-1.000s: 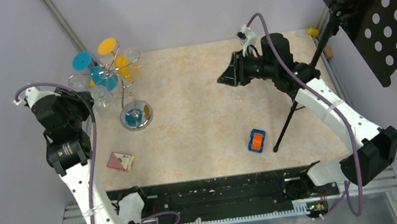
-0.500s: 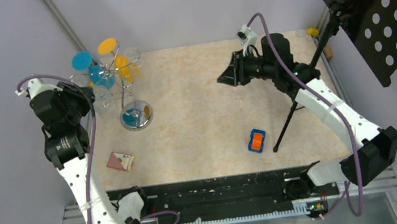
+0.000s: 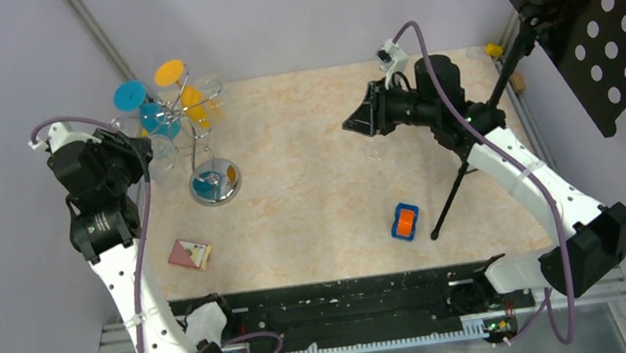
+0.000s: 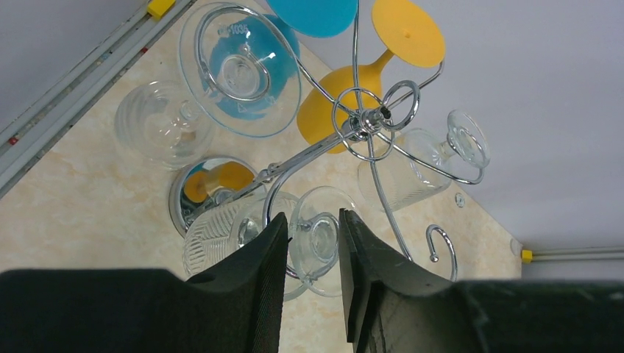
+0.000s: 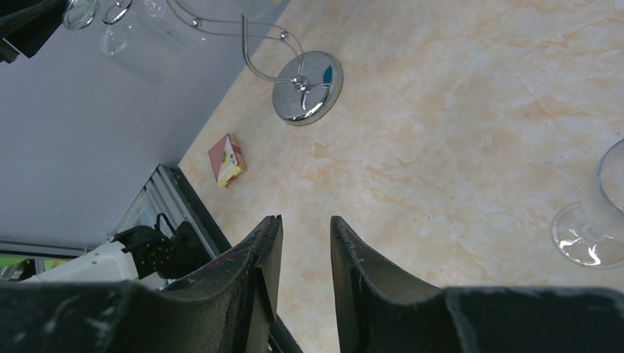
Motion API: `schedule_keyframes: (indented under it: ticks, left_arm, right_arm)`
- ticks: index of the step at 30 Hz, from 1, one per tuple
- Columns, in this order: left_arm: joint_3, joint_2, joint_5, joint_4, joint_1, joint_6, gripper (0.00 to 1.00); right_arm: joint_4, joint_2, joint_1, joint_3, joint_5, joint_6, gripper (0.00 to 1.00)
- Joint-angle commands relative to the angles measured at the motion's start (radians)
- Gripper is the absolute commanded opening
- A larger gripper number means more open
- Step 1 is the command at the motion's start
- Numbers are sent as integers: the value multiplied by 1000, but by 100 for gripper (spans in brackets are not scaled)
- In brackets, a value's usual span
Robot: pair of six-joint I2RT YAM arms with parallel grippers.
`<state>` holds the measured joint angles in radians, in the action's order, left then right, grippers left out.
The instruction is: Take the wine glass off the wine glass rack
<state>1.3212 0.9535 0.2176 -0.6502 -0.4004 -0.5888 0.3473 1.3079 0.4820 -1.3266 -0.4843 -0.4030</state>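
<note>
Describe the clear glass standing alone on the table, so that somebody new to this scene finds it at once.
Find the black tripod stand on the right side of the beige table. The right end effector hovers left of it, and beside that stands a clear wine glass, upright on its foot. Unlike the glasses crowded at the wine glass rack far left, it stands alone.

Pale lilac walls [image 3: 298, 7] box in a beige marbled table [image 3: 322, 202], with a black perforated panel [image 3: 595, 7] at the upper right.
</note>
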Motion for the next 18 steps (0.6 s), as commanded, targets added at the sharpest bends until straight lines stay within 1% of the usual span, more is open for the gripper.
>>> schedule_keyframes:
  ticks: [1, 6, 9, 14, 18]
  left_arm:
    - [2, -6, 46, -13, -8, -72, 35]
    - [-27, -25, 87, 36, -11, -175, 33]
    - [-49, -29, 112, 72, -12, -241, 29]
    - [-94, -58, 80, 112, -18, -313, 25]
    - [-127, -75, 65, 132, -23, -338, 24]
  right_arm:
    - [-55, -41, -6, -2, -11, -12, 32]
    - [-56, -44, -6, -2, -11, -16, 32]
    - [-57, -48, -6, -1, -8, -17, 32]
    - [-52, -50, -6, 0, -5, -15, 32]
    - [-50, -55, -6, 1, -1, -14, 32]
